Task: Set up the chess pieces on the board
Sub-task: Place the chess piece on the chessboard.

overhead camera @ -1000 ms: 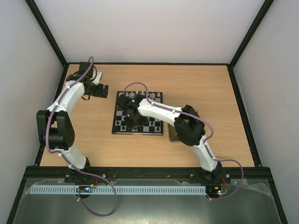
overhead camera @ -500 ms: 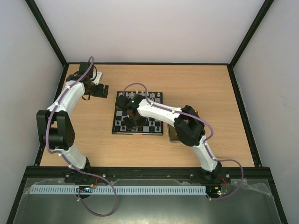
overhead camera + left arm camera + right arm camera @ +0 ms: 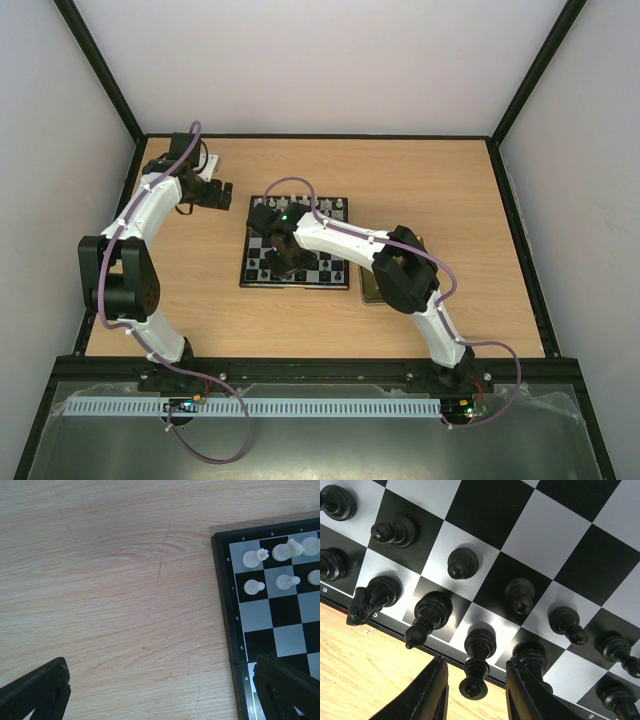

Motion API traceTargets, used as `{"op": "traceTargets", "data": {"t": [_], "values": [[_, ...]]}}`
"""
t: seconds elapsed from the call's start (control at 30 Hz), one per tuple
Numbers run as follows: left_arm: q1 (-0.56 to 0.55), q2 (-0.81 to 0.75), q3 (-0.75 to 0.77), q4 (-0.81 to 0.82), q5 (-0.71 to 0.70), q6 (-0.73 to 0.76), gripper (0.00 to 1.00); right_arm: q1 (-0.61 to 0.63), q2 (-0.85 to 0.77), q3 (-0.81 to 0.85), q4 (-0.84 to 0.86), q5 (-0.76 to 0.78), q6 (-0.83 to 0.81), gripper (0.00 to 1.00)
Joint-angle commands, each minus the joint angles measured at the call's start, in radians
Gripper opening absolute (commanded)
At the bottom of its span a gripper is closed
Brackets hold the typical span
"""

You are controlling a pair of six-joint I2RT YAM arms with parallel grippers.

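A small square chessboard of black and silvery-grey checks (image 3: 300, 285) lies near the middle of the pale wooden bench (image 3: 430, 190), a little toward the left. The right arm (image 3: 340, 238) reaches across it from the near right. It carries the right jaws low over the board's near half, left of its middle.

In the right wrist view those jaws stand apart, one on each side of a tall black chessman (image 3: 476, 662). This piece stands upright on a light square in the row next to the board's rim. A sliver of gap shows on both sides of it, so the jaws straddle the piece without pinching it.

In the same row stand a black bishop-like piece (image 3: 427, 616) and a black knight (image 3: 374, 599). The next row in holds black pawns (image 3: 462, 562) (each on its own square, none touching another).

The left arm (image 3: 150, 205) is bent toward the far left of the bench. The left jaws are spread wide, gripping nothing, over wood just off the board's far-left corner. The left wrist view shows that corner, with a white rook (image 3: 251, 558) on the corner square and white pawns (image 3: 254, 586) in the row beside it
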Motion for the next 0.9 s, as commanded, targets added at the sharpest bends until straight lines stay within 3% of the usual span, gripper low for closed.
{"op": "traceTargets", "data": {"t": [0.0,0.87], "values": [[-0.005,0.009,0.029,-0.012,-0.01,-0.005,1.0,0.003,-0.023,0.001,-0.022,0.035,-0.008,0.31],[-0.017,0.013,0.036,-0.015,-0.02,-0.002,1.0,-0.027,-0.033,0.052,-0.025,0.018,-0.005,0.29]]}}
